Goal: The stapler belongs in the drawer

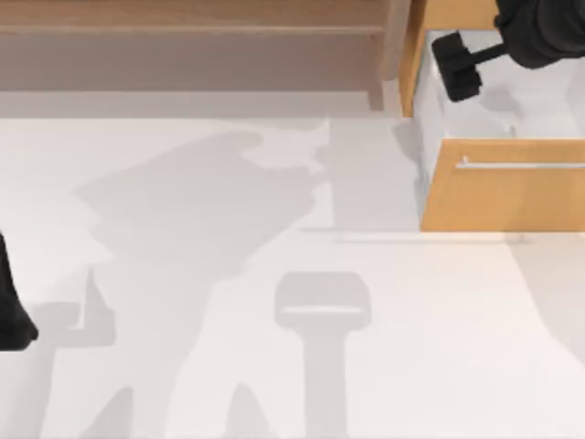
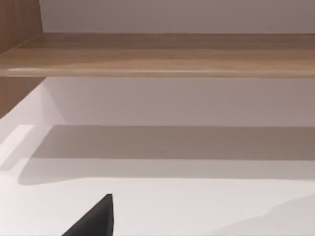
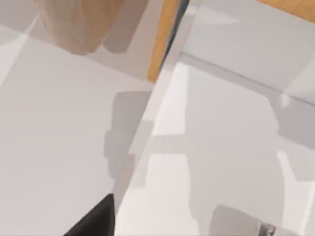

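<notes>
Heads up: I can't positively spot the stapler. The best candidate is a small grey thing with a silver bit [image 3: 266, 229] at the very edge of the right wrist view. It's lying on the white floor of the drawer [image 1: 503, 187], below the right gripper [image 1: 457, 66] and off to one side, not between the jaws. If that's it, it's already inside. Too little of it shows to be sure, so treat that as a guess.

I can't tell from these views whether the right gripper is spread or closed. It hangs over the back of the open drawer, near the orange side wall.

What I'd worry about:
- If you lift out at an angle, you could clip that side wall or the brown shelf unit [image 1: 183, 27] right next to it, and that would shove the drawer.
- If you go down to check the grey thing, you could knock it around on the drawer floor.
- The silver handle [image 1: 521, 165] is on the front, well away from the jaws, so any push to close means a proper reposition first.

Your left arm [image 1: 11, 315] is parked at the table's [image 1: 274, 384] left edge, and I can't tell its gripper's state either.
</notes>
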{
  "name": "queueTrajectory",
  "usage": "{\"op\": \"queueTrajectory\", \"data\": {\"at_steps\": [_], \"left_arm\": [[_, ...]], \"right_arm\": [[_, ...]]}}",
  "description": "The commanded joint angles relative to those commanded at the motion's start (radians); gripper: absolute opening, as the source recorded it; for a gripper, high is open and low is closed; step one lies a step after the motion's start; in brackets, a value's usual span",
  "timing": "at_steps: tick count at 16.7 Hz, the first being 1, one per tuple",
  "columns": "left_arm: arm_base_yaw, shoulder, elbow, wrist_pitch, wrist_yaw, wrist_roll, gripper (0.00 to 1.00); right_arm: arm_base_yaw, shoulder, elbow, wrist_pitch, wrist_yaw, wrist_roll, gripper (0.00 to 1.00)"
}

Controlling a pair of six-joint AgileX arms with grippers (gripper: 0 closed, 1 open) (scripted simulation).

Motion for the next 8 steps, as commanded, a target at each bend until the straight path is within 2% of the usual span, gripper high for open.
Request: {"op": "queueTrajectory", "data": {"at_steps": [8], "left_arm": [[0.000, 0.000, 0.000, 0.000, 0.000, 0.000, 1.00]], "right_arm": [[0.173, -0.179, -0.626, 0.840, -0.012, -0.357, 1.00]]}}
